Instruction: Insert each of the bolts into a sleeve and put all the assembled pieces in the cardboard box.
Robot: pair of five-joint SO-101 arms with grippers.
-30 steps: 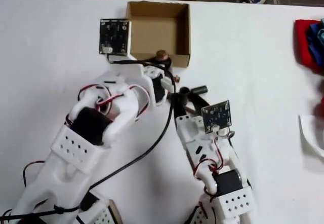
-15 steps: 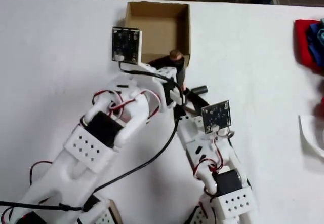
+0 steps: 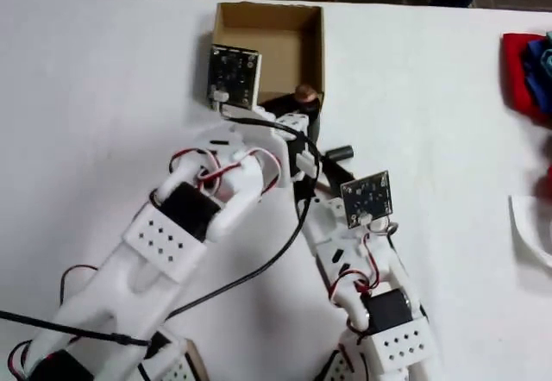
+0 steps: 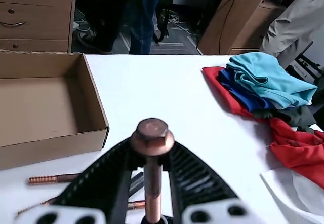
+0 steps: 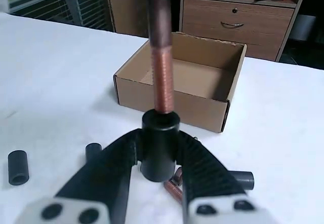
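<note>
Left arm swung over toward cardboard box [image 5: 167, 101], empty; my left gripper [image 4: 152, 153] clamps bolt [image 5: 161, 77], tip entering sleeve [image 5: 160, 148] clamped in my right gripper [image 5: 159, 139]; loose bolts [image 4: 50, 179], spare sleeves [image 5: 18, 167] wait on table [image 3: 431, 96]

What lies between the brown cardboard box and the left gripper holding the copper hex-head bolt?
In the left wrist view, a loose copper threaded bolt lies on the white table between the brown cardboard box and left gripper.
</note>
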